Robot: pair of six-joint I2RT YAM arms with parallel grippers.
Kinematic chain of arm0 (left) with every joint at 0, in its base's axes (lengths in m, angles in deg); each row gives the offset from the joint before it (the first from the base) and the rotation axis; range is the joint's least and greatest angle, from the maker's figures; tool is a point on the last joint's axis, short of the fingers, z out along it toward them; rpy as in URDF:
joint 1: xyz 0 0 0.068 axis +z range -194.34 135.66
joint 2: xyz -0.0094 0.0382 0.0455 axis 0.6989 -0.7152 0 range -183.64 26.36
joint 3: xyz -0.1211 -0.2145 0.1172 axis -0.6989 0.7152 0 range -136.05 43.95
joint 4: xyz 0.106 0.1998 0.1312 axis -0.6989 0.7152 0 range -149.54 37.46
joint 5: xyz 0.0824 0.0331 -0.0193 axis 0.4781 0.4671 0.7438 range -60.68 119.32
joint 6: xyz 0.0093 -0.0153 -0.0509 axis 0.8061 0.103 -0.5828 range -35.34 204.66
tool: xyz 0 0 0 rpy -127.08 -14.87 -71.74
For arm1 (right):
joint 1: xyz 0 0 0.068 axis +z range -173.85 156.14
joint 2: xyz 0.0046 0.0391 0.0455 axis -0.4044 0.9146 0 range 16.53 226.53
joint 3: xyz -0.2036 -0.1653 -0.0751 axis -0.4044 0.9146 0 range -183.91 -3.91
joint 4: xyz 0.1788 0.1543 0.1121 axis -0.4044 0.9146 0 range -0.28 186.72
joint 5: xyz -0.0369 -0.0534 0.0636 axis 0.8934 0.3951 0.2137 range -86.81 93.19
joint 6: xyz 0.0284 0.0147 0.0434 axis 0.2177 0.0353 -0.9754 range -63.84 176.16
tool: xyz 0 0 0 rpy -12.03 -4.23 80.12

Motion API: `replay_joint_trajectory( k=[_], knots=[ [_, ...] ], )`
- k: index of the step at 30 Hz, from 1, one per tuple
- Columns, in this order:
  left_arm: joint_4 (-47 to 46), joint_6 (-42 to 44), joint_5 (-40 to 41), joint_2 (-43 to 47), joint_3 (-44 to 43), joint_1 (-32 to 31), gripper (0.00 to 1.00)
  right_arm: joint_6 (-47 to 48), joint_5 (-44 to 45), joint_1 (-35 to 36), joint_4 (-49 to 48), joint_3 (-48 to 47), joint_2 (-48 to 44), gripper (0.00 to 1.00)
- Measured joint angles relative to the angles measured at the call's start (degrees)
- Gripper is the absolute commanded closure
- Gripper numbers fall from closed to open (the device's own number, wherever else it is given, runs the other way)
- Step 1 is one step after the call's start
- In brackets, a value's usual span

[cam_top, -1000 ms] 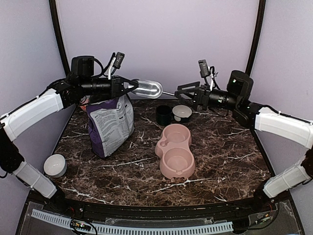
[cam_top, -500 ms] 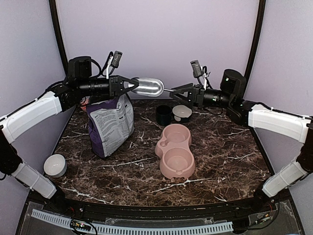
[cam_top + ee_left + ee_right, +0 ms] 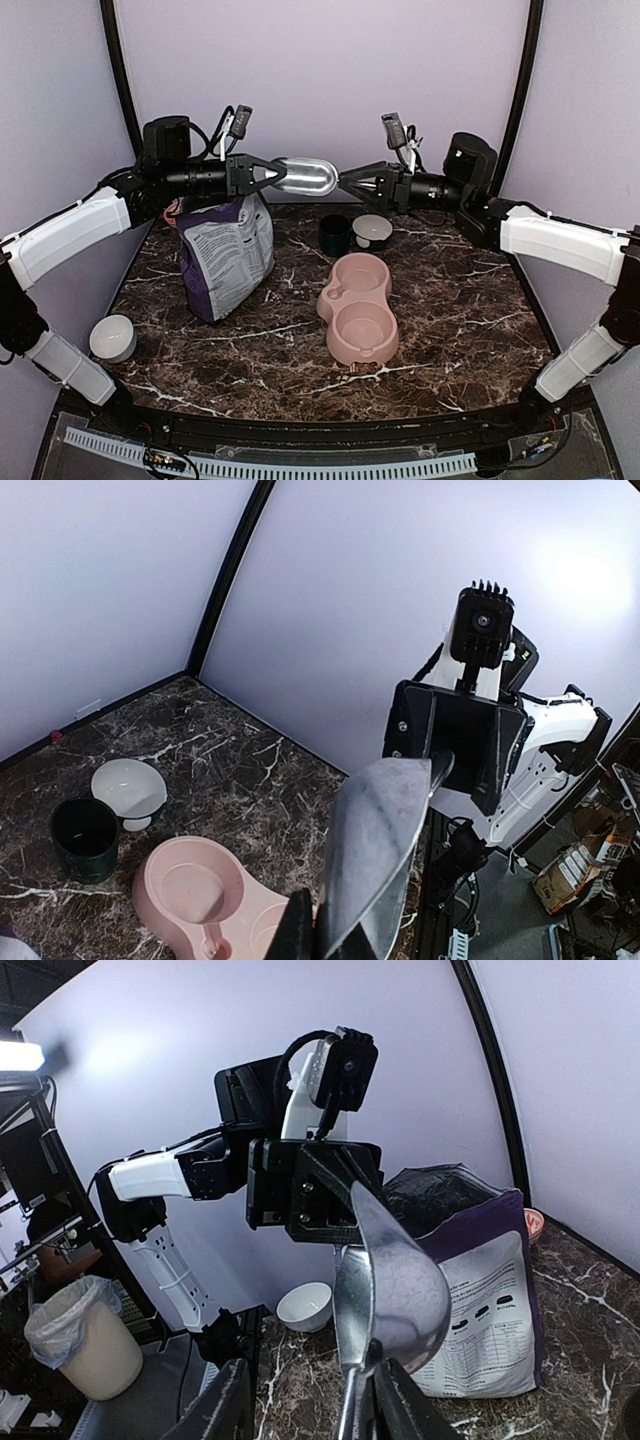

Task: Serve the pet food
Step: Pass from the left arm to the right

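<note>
While the left claw (image 3: 264,176) clamps the metal scoop (image 3: 305,177), its handle pointing level into the half-open right claw (image 3: 347,183), no pet food shows: likely inside the bag (image 3: 228,255) directly under the left claw, the nearer arm.

A dark brown marble pattern with white veins is shown on the table (image 3: 470,310). The bag (image 3: 228,255) is printed purple and grey; the double bowl (image 3: 358,305) is coloured pink, the cup (image 3: 335,235) dark green, the metal scoop (image 3: 303,176) silver, the walls (image 3: 320,80) lilac.
</note>
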Motion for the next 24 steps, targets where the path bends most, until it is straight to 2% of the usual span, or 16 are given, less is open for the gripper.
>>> replay_joint_trajectory(
  k=[14,17,19,22,24],
  knots=[
    [-0.4,-0.1,-0.4,0.0,0.8,0.0,1.0,1.2,-0.1,0.1,1.6,-1.5,1.5,0.78],
    [-0.4,-0.1,-0.3,0.0,1.0,0.0,1.0,2.2,0.4,0.1,3.3,-1.8,1.5,0.79],
    [-0.4,0.0,-0.3,0.0,1.2,0.0,1.0,2.8,0.5,0.1,4.0,-1.8,1.5,0.75],
    [-0.4,0.0,-0.1,0.0,1.5,0.0,1.0,3.2,0.7,0.1,4.9,-1.8,1.5,0.56],
    [-0.5,0.0,0.2,0.0,1.6,0.0,1.0,3.8,0.9,0.3,5.6,-1.8,1.5,0.56]
  ],
)
